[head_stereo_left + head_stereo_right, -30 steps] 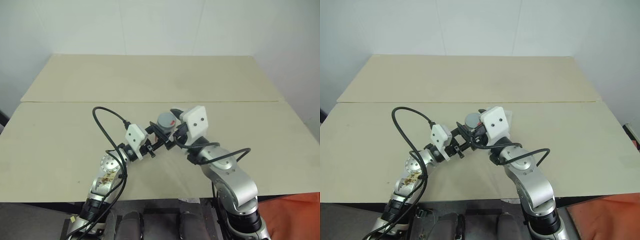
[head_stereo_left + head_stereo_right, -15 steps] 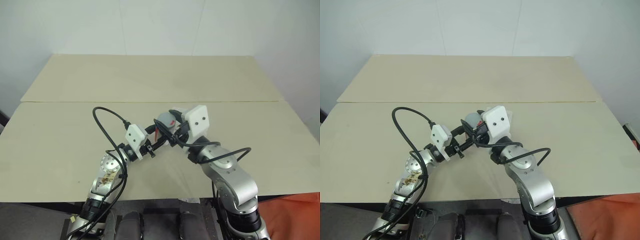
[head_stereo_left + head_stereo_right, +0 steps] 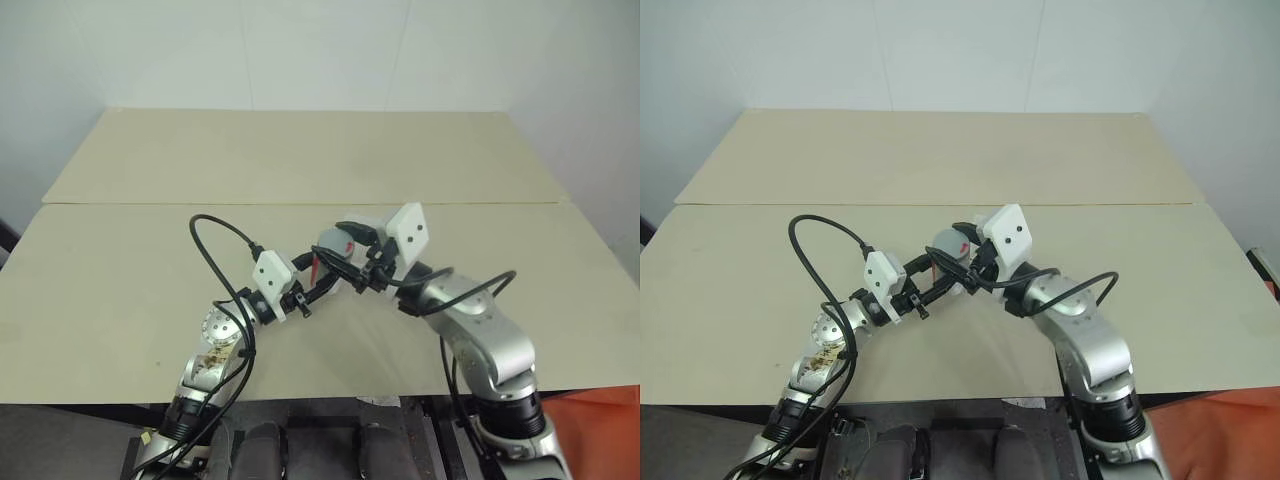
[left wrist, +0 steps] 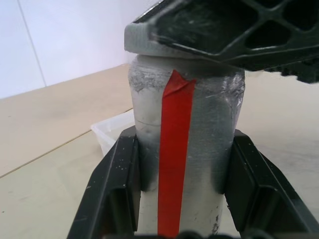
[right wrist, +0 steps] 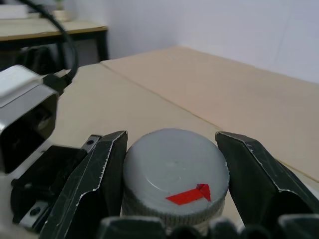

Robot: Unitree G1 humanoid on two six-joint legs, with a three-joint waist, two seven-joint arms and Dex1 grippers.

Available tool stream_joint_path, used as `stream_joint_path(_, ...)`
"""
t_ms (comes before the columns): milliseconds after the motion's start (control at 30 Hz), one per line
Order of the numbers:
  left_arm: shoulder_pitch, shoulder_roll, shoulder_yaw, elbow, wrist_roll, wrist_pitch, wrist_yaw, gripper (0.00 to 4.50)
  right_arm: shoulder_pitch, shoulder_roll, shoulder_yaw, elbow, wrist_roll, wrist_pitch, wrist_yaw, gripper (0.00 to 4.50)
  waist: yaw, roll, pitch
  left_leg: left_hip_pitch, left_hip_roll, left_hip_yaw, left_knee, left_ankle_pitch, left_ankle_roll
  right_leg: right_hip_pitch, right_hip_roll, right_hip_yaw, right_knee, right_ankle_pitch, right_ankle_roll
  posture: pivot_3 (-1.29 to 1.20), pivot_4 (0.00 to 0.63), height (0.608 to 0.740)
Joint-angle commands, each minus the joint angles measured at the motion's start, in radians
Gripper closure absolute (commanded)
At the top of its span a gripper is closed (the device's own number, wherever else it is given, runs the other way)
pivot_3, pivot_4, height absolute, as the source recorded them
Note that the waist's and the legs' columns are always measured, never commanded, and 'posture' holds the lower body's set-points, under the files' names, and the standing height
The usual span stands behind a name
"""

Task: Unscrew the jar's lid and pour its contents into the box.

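Swung outward, right pincer [image 5: 172, 191] clamps lid [image 5: 175, 169]; left pincer [image 4: 182, 186] grips jar [image 4: 187, 149].

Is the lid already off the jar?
No, the lid sits on top of the jar, with the right tool closed around its rim.

both arms are silver metal with black joints. a white camera block with two small dark dots tops each wrist, and looped black cables run alongside. the gripper fingers are black, with open lattice ribbing.
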Motion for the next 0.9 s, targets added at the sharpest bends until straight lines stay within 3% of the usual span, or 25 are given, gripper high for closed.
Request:
stream_joint_path(33, -0.014, 0.003, 0.013, -0.029, -0.022, -0.020, -0.011, 2.61, -0.048, -0.056, -0.035, 0.062, 0.085, -0.069, 0.189, 1.72, 0.000, 0.000, 0.000, 0.000, 0.000, 0.000, 0.000, 0.000, 0.000, 0.000, 0.000, 0.000, 0.000, 0.000, 0.000, 0.00, 0.150, 0.740)
stream_joint_path(267, -0.017, -0.003, 0.012, -0.023, -0.023, -0.028, -0.021, 2.61, -0.163, -0.124, 0.010, 0.282, 0.111, -0.238, 0.540, 1.72, -0.001, 0.000, 0.000, 0.000, 0.000, 0.000, 0.000, 0.000, 0.000, 0.000, 0.000, 0.000, 0.000, 0.000, 0.000, 0.00, 0.150, 0.740)
stream_joint_path(633, -0.013, -0.005, -0.001, -0.026, -0.029, -0.038, -0.033, 2.61, -0.424, -0.075, 0.080, 0.720, 0.067, -0.419, 0.958, 1.72, 0.000, 0.000, 0.000, 0.000, 0.000, 0.000, 0.000, 0.000, 0.000, 0.000, 0.000, 0.000, 0.000, 0.000, 0.000, 0.00, 0.150, 0.740)
stream_joint_path(900, -0.019, -0.013, -0.012, -0.022, -0.028, -0.043, -0.037, 2.61, -0.604, -0.134, 0.292, 0.944, 0.227, -0.526, 1.011, 1.72, 0.000, 0.001, 0.000, 0.000, 0.000, 0.000, 0.000, 0.000, 0.000, 0.000, -0.001, 0.000, 0.000, 0.000, 0.000, 0.00, 0.150, 0.740)
